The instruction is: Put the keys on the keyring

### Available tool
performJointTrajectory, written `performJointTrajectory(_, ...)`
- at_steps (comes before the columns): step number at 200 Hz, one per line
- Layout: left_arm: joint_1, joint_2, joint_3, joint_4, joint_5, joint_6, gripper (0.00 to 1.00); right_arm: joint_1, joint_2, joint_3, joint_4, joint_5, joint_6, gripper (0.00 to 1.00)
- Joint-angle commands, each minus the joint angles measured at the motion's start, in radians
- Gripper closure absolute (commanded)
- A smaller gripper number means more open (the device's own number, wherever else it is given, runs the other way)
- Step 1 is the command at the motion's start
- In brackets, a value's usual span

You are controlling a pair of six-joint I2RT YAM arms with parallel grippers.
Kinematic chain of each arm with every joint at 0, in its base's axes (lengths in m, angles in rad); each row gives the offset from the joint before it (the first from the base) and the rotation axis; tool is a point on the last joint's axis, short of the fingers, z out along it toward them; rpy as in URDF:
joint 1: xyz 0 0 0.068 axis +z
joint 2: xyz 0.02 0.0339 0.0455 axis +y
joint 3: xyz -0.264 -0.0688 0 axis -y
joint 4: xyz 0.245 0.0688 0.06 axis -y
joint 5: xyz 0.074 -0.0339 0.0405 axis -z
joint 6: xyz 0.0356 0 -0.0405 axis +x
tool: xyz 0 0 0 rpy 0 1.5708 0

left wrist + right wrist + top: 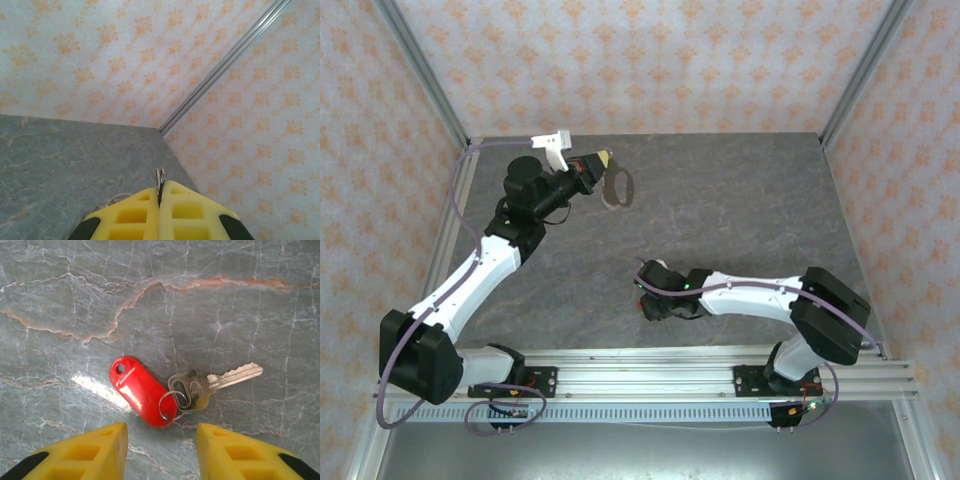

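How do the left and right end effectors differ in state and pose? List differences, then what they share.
The left end effector is shut, pinching the thin metal keyring; the right end effector is open, holding nothing. The left one points towards the far wall; the right one points down at the keys on the table. Both have yellow fingers.

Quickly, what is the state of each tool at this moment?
The left tool is closed on the keyring.
The right tool is open, empty, over the red-tagged key.
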Motion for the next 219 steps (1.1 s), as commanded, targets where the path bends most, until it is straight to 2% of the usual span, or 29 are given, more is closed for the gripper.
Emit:
performJointTrajectory(1, 0.011, -0.031, -0.005, 0.042, 0.002, -0.001, 1.00, 0.004, 0.030, 0.037, -0.036, 0.049, -0.031, 0.61)
performJointTrajectory(153, 0.016, -0.031, -0.008, 0.065, 0.012, -0.030, 1.00, 0.004, 0.151, 0.088, -0.052, 0.087, -0.056, 0.76)
performJointTrajectory(184, 0.015, -0.027, -0.009, 0.075, 0.014, -0.038, 1.00, 0.005, 0.151, 0.079, -0.057, 0.110, -0.046, 0.84)
performJointTrajectory(219, 0.016, -0.024, -0.008, 0.082, 0.016, -0.047, 1.00, 0.005, 0.122, 0.071, -0.070, 0.153, -0.043, 1.00)
